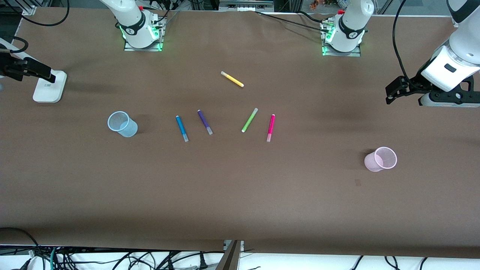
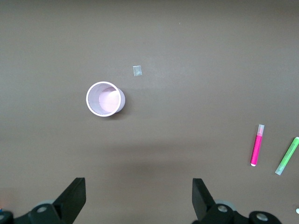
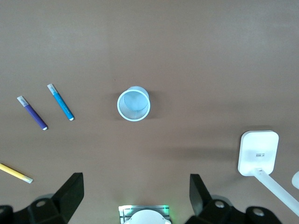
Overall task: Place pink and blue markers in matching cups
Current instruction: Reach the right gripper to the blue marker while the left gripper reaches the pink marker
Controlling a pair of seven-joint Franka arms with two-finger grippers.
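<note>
Presently, both arms are waiting above the ends of the worktop (image 1: pixel 240 202), neither one carrying anything. The left gripper (image 2: pixel 139 198) is hanging with its fingers spread wide apart over bare surface at its own end; the pink cup (image 1: pixel 380 159) is standing upright below it and nearer the front camera, and the pink marker (image 1: pixel 270 128) is lying flat well apart from it toward the middle, just beside a green marker (image 1: pixel 249 120). The right gripper (image 3: pixel 135 196) is hovering likewise with fingers wide apart over its end, near a white stand (image 1: pixel 50 87); the blue cup (image 1: pixel 122 124) is standing upright close by, toward the middle. The blue marker (image 1: pixel 182 128) is lying past that cup, beside a purple marker (image 1: pixel 204 122). A yellow marker (image 1: pixel 232 79) is lying closer to the bases.
</note>
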